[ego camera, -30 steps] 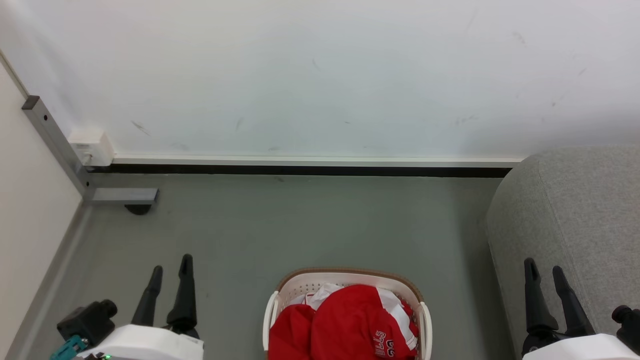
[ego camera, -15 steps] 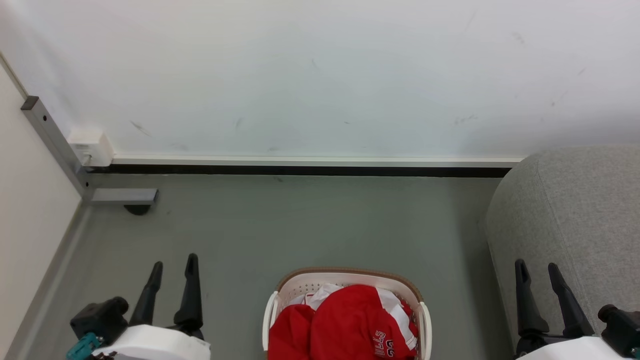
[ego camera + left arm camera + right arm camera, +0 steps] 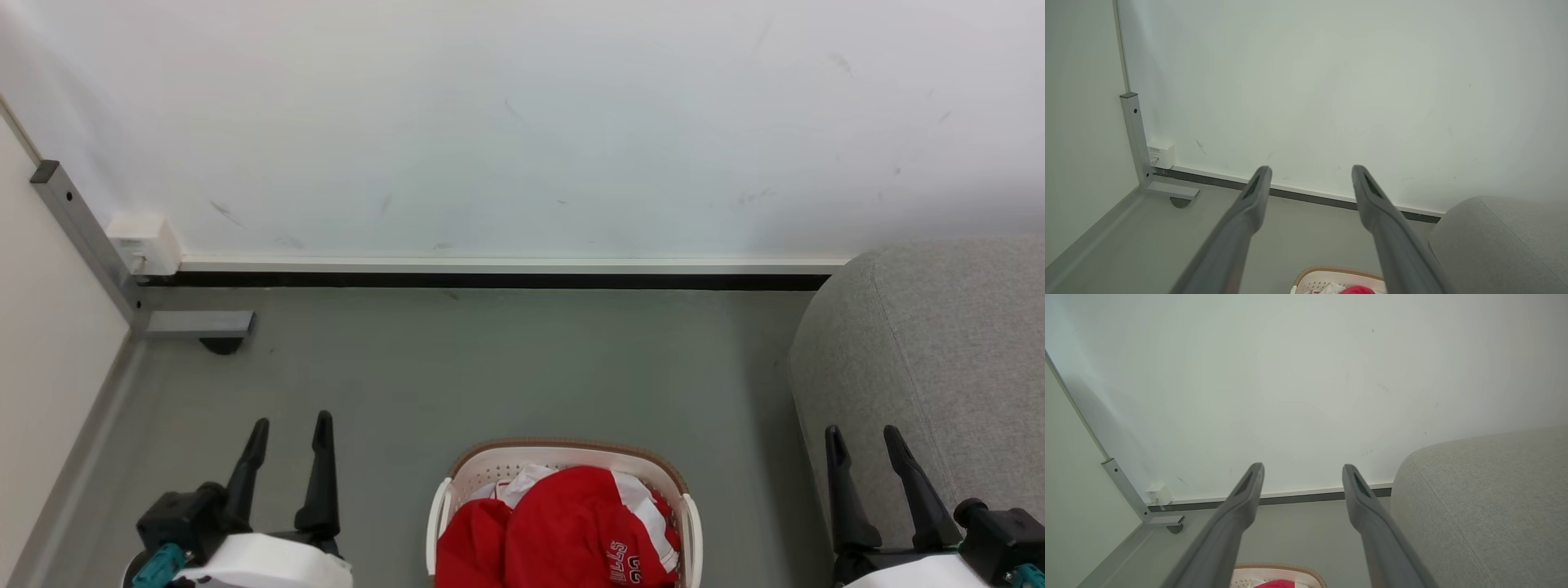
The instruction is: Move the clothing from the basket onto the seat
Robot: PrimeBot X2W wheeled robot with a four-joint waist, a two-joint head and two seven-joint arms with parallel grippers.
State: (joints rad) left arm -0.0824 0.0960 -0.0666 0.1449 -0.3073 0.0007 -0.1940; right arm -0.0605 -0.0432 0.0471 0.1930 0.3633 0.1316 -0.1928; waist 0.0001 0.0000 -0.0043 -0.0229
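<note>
Red clothing [image 3: 563, 523] in basket [image 3: 563, 446] | left hand [image 3: 291, 420] spread | right hand [image 3: 860, 431] spread

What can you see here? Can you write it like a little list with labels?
basket: white, brown rim, on the floor
jersey: red and white, heaped in the basket
sofa: grey, right of the basket
left gripper: open, holding nothing, left of the basket
right gripper: open, holding nothing, near the sofa
task: not begun; jersey not yet on the sofa
</note>
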